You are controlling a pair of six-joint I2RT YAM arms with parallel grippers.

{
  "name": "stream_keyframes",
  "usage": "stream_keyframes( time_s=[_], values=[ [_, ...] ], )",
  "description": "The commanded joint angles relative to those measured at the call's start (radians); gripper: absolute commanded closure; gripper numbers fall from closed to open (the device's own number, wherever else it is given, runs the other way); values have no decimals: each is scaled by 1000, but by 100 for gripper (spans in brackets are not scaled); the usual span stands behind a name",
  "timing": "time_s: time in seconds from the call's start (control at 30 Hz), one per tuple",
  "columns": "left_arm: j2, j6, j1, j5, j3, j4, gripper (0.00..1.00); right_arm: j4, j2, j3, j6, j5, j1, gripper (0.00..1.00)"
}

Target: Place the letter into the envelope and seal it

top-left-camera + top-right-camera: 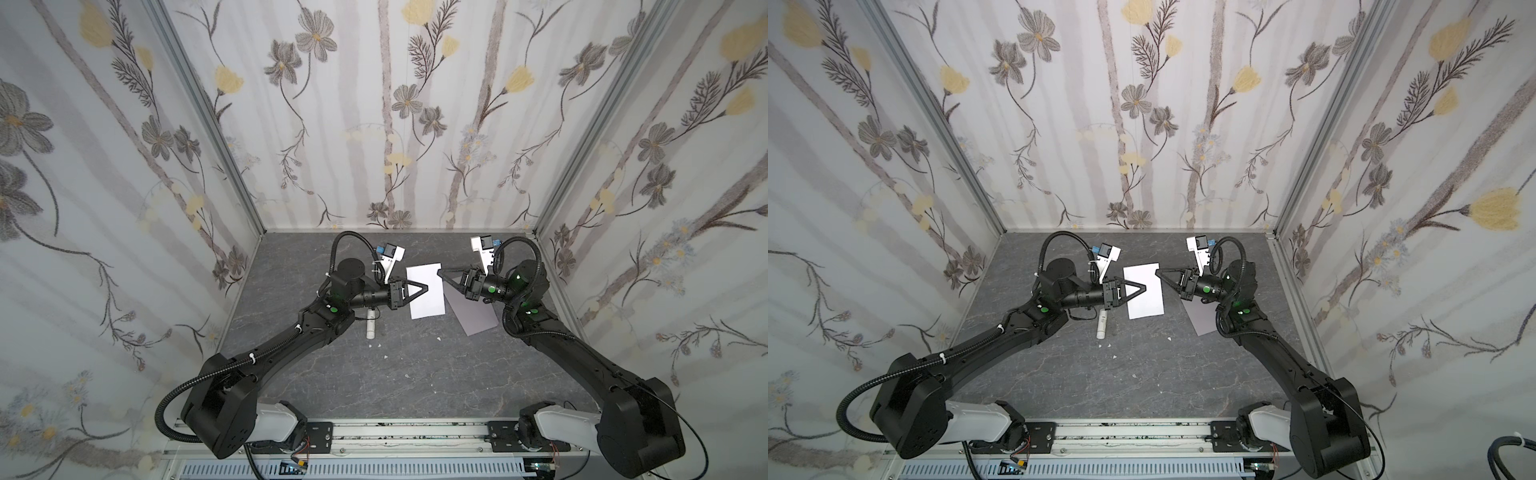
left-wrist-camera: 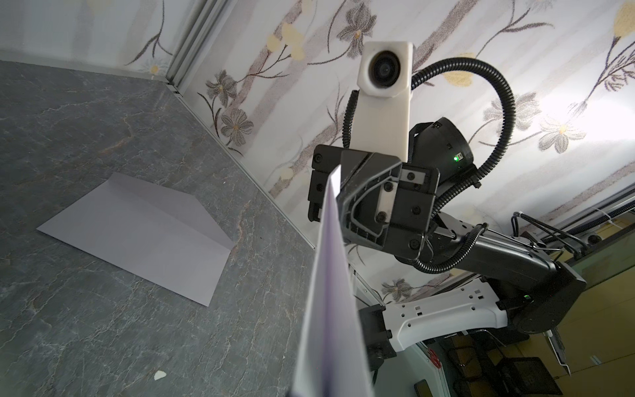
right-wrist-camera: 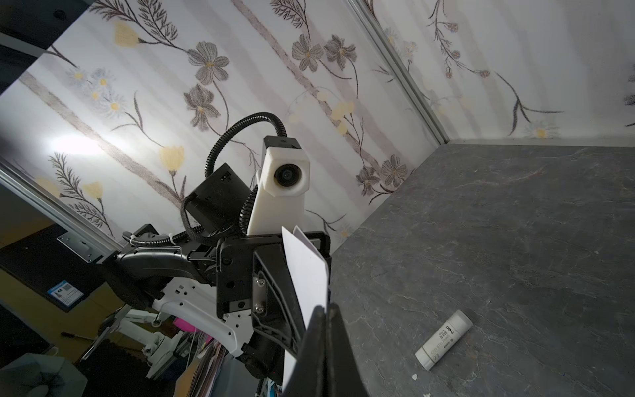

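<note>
The letter (image 1: 428, 305) (image 1: 1146, 305) is a white sheet held up off the table between both grippers, and it looks doubled over. My left gripper (image 1: 427, 287) (image 1: 1145, 287) is shut on its middle from the left. My right gripper (image 1: 440, 273) (image 1: 1158, 272) (image 3: 324, 311) is shut on its far right corner. In the left wrist view the letter (image 2: 326, 292) runs edge-on toward the right arm; my own jaws are hidden below it. In the right wrist view the letter (image 3: 305, 271) stands in front of the left gripper. The grey-lavender envelope (image 1: 471, 313) (image 1: 1200, 320) (image 2: 137, 233) lies flat under the right arm.
A white glue stick (image 1: 370, 328) (image 1: 1101, 328) (image 3: 443, 340) lies on the dark stone table (image 1: 415, 382) below the left wrist. Small white paper scraps (image 1: 385, 356) dot the middle. Flowered walls (image 1: 374, 124) close in the back and both sides.
</note>
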Motion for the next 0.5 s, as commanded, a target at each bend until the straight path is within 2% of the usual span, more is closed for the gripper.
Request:
stream_keyframes(
  time_s=[0.0,0.03,0.13,0.2,0.23,0.27,0.3,0.33,0.4,0.47],
  values=[
    [-2,-9,-1,1,13,46,100,54,-8,-3,0,-11,1,89],
    [-1,-11,0,-1,14,46,100,57,-10,-3,3,-9,2,74],
    [-3,-14,-1,0,16,48,100,66,-17,-35,7,-10,2,60],
    [-8,-14,-1,-3,15,51,100,69,-20,-41,8,-13,2,61],
    [-9,-16,0,-4,12,51,100,68,-20,-43,8,-15,5,67],
    [-11,-16,-1,-6,10,53,100,70,-20,-45,10,-17,4,78],
    [-10,-16,-1,-7,10,54,100,71,-19,-46,11,-18,6,97],
    [-9,-16,0,-7,10,54,100,73,-19,-46,13,-18,7,100],
    [-8,-16,-1,-7,12,57,100,81,-17,-46,16,-21,11,100],
    [-6,-16,-1,-7,14,59,100,81,-19,-45,19,-19,12,73]
  ],
)
